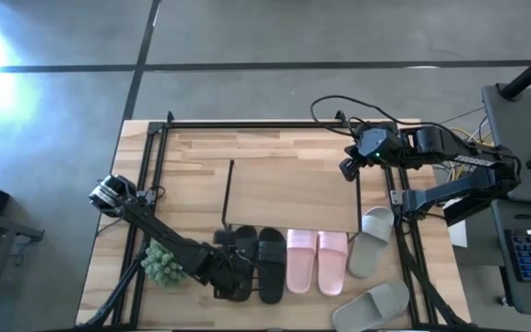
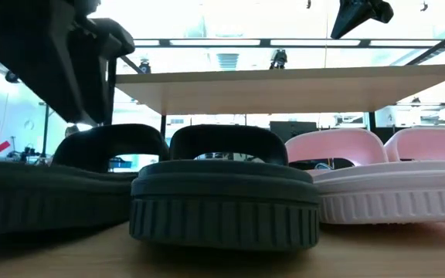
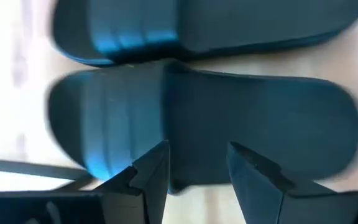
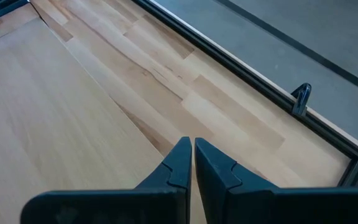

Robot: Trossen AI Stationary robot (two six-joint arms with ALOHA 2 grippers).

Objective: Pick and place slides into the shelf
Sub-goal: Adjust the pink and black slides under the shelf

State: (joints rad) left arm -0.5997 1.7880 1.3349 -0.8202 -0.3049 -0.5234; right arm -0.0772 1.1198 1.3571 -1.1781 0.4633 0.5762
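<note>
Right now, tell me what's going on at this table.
The left gripper sits over the outer black slide with its fingers apart, not gripping it. Both black slides and the pink pair lie in a row at the shelf edge; two grey slides lie off to the side. The right gripper waits shut above the shelf's far corner.

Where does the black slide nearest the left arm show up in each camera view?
High view: black slide low centre, partly under the left gripper.
Low view: black slide at left, behind its twin.
Left wrist view: black slide fills the middle, just beyond the open jaws.
Right wrist view: not in it.
Shared landmark: the second black slide beside it.
</note>
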